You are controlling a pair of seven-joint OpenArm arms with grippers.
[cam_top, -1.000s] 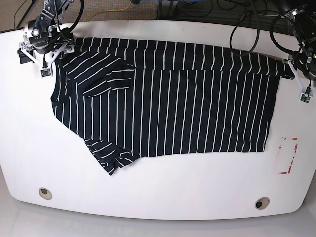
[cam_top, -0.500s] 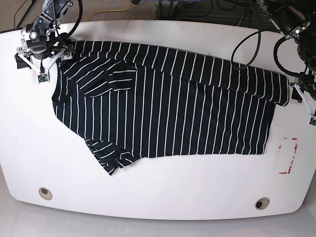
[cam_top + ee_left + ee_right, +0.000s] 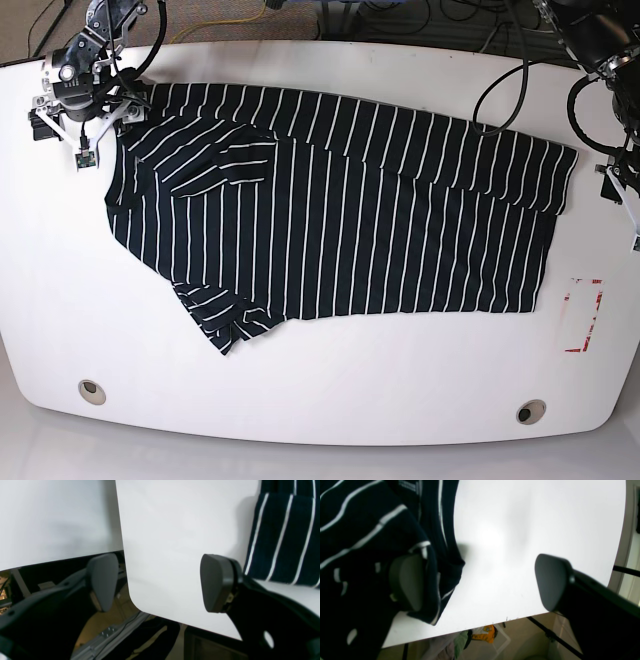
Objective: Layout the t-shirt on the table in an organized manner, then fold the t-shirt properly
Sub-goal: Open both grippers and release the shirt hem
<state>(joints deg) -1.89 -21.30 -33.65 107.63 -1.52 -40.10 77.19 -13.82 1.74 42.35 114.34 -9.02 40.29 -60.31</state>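
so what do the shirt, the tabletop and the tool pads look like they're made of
The t-shirt: soft knit fabric, likely cotton, matte; it drapes, wrinkles and folds over itself.
The table: hard, smooth, glossy white surface, perhaps laminate or coated board; it shows soft reflections.
The left tool's pads: matte dark grey, probably rubber or plastic; the look cannot settle which.

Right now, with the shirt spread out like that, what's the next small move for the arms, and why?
Probably lower the right gripper toward the t-shirt corner below it. Its jaws are open and one finger already hangs above the fabric, while the left gripper hangs open over bare table, clear of the cloth. The far edge lies folded over and a sleeve is tucked across the chest, so the layout looks unfinished.
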